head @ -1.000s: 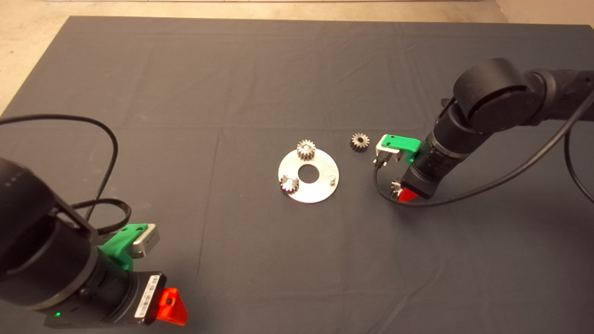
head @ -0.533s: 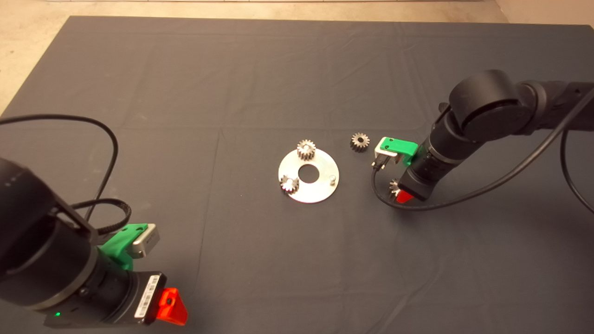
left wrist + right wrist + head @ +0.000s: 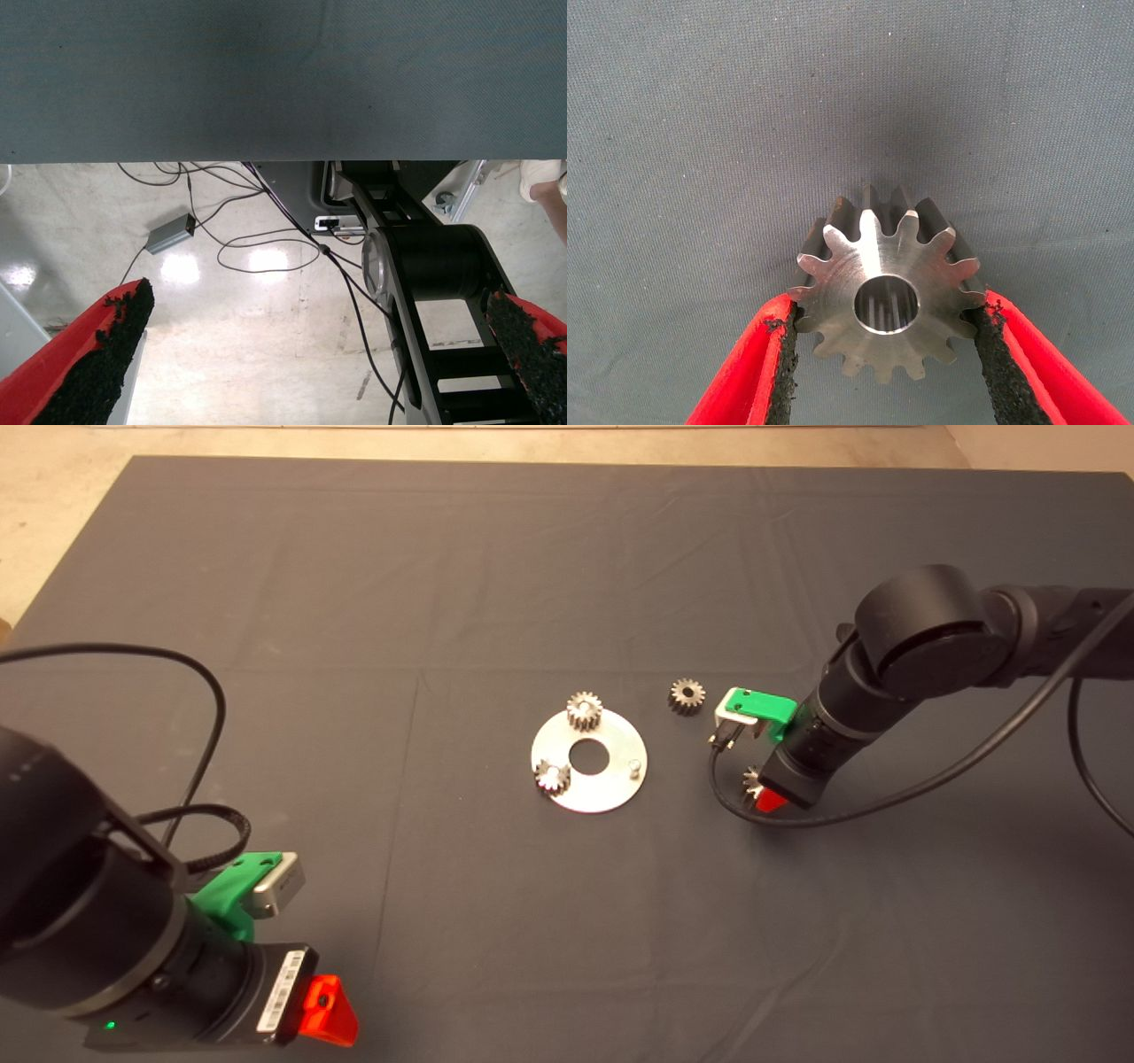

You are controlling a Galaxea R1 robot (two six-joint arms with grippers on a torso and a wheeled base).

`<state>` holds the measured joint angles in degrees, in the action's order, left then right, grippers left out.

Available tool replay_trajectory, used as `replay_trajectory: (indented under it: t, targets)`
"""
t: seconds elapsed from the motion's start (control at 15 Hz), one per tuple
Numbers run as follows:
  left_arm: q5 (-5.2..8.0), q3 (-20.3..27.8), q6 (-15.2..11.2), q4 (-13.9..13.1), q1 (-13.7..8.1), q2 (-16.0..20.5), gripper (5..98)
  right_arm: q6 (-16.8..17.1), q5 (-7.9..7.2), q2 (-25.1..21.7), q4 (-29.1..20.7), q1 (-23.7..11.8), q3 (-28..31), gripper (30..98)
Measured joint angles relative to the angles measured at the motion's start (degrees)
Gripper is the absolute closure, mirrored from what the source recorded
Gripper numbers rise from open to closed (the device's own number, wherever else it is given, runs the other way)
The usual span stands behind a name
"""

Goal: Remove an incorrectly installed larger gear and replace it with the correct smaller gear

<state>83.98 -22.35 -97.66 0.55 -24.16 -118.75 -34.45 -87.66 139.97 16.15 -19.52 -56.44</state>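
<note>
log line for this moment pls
right end effector: shut on larger gear, over mat | left end effector: open, parked | smaller gear: on mat

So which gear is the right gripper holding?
The larger gear, clamped between the right gripper fingers off the plate; the other three sit untouched.

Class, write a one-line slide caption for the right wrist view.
Right hand shut on the larger gear, its black pads pressing opposite teeth, above the dark mat.

Two black arms are wearing black grippers, the left gripper (image 3: 323,1005) and right gripper (image 3: 764,797), with red fingers (image 3: 749,376), trailing black cables (image 3: 930,779).
</note>
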Motion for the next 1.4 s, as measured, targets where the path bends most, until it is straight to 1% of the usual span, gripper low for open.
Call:
replay_trajectory:
  t: [0.27,0.4,0.53,0.6,0.67,0.8,0.93,1.07,1.13,1.33,1.4]
  targets:
    - [0.0,0.0,0.0,0.0,0.0,0.0,6.1,0.0,-0.02,0.0,0.1,0.0,0.0,81.5]
    - [0.0,0.0,0.0,0.0,0.0,0.0,6.1,0.0,0.01,0.0,0.2,0.0,0.0,79.1]
    - [0.0,0.0,0.0,0.0,0.0,0.0,6.1,0.0,-0.03,0.0,0.4,0.0,0.0,79.0]
    - [0.0,0.0,0.0,0.0,0.0,0.0,6.1,0.0,0.0,0.0,0.3,0.0,0.0,76.2]
    - [0.0,0.0,0.0,0.0,0.0,0.0,6.1,0.0,0.01,0.0,0.4,-0.1,0.0,75.4]
    - [0.0,0.0,0.0,0.0,0.0,0.0,6.1,0.0,0.01,0.0,0.4,-0.1,0.0,75.4]
    - [0.0,0.0,0.0,0.0,0.0,0.0,6.1,0.0,-0.01,0.0,0.4,-0.1,0.0,70.2]
    - [0.0,0.0,0.0,0.0,0.0,0.0,6.1,0.0,-0.01,0.0,0.4,-0.1,0.0,69.8]
    - [0.0,0.0,0.0,0.0,0.0,0.0,6.1,0.0,-0.02,0.0,0.4,-0.1,0.0,66.9]
    - [-0.02,0.0,0.0,0.0,0.0,0.0,6.1,0.0,-0.02,0.4,0.4,-0.2,-0.5,66.1]
    - [0.0,0.0,0.0,0.0,0.0,0.0,6.1,-0.1,-0.04,1.0,0.4,-0.2,-1.5,62.5]
